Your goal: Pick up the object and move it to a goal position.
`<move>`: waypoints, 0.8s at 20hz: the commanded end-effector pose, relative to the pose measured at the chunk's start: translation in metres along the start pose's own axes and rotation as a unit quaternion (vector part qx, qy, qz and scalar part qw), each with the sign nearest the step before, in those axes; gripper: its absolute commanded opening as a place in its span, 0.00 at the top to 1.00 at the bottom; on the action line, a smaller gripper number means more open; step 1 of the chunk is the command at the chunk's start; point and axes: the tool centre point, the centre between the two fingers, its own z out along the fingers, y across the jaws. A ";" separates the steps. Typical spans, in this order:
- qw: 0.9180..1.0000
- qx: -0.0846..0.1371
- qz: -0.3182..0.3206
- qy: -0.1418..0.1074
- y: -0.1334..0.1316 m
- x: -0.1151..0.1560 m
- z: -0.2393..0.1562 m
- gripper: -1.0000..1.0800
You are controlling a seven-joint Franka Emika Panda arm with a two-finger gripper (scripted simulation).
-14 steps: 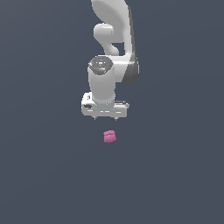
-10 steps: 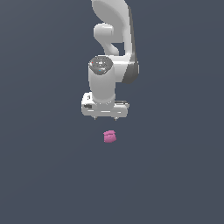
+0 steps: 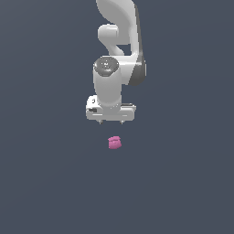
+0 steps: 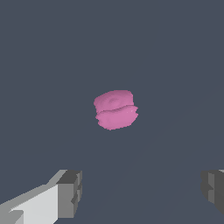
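Object [image 3: 114, 143], pink lump, is seen lying on the dark surface, apart from the hand [image 3: 110, 122], whose 2 fingers [image 4: 70, 194] are spread wide.

Object [image 3: 114, 143] below fingers [image 3: 100, 121], apart, not between.

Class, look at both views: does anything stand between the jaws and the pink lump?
Nothing visible does. The gripper is open above the pink lump, apart from it, with only bare grey floor around.
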 end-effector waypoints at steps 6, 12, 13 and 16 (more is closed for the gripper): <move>1.000 -0.001 -0.014 0.003 -0.001 0.006 0.008 0.04; 0.998 -0.004 -0.054 0.013 -0.006 0.024 0.030 0.04; 0.998 -0.005 -0.063 0.015 -0.007 0.027 0.035 0.04; 0.996 -0.006 -0.086 0.020 -0.010 0.036 0.048 0.04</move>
